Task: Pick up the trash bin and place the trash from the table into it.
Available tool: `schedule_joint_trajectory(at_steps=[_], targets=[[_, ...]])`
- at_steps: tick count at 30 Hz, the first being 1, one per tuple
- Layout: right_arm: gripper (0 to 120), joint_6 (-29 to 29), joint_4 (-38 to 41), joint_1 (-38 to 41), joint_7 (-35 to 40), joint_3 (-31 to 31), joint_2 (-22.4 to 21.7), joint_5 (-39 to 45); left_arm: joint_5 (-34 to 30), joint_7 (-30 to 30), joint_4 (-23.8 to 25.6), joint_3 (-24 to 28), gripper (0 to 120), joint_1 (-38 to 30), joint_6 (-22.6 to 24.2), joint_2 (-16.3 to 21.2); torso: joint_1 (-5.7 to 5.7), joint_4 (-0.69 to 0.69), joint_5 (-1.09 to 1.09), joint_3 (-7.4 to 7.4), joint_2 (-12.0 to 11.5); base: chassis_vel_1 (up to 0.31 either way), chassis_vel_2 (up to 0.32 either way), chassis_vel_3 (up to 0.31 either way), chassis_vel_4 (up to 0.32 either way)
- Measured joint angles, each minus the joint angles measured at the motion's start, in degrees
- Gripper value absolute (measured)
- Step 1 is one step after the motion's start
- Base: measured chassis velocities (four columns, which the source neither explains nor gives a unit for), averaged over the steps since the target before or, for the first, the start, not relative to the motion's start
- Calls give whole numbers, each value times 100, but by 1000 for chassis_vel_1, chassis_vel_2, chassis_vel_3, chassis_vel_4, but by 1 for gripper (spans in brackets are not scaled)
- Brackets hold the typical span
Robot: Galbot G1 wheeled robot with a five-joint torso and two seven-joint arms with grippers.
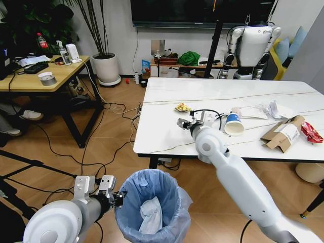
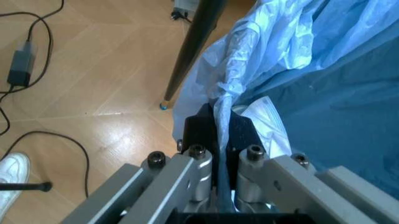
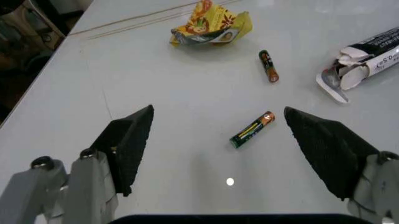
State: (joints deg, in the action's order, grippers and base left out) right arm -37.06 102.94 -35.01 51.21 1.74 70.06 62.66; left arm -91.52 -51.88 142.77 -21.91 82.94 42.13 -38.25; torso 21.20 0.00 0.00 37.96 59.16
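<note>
Nearby, right pincer (image 3: 218, 144) spread over battery (image 3: 252, 129); yellow wrapper (image 3: 210, 25) beyond.

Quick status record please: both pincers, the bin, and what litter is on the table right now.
left pincer: shut on the bin liner's rim, holding the trash bin below the table edge
right pincer: open, over the table, a battery between its fingers
bin contents: white tissue
near the right pincer: second battery, yellow wrapper
farther right: paper cup, cardboard box, red wrapper
</note>
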Motion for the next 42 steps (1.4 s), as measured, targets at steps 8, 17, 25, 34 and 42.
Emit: schedule_joint_trajectory(at_steps=[8,17,25,34,42], targets=[[67,-3,-242,74,8,115,9,-52,12,33,-15,-2,0,-47,0,-7,0,0,0,0,0,0,0,0,0],[61,5,-513,131,32,164,29,-89,38,79,-19,-35,0,-54,0,-9,-1,0,1,0,0,0,0,0,0],[54,9,-571,98,-14,115,0,-119,39,107,-21,-40,0,-96,0,-5,-1,0,0,0,1,0,0,0,0],[39,16,-627,101,-42,101,11,-124,36,127,-29,-67,0,-101,0,4,-1,0,0,0,1,0,0,0,0],[35,22,-641,92,-72,117,1,-161,16,181,-47,-95,0,-162,0,12,-1,0,0,0,1,0,0,0,0]])
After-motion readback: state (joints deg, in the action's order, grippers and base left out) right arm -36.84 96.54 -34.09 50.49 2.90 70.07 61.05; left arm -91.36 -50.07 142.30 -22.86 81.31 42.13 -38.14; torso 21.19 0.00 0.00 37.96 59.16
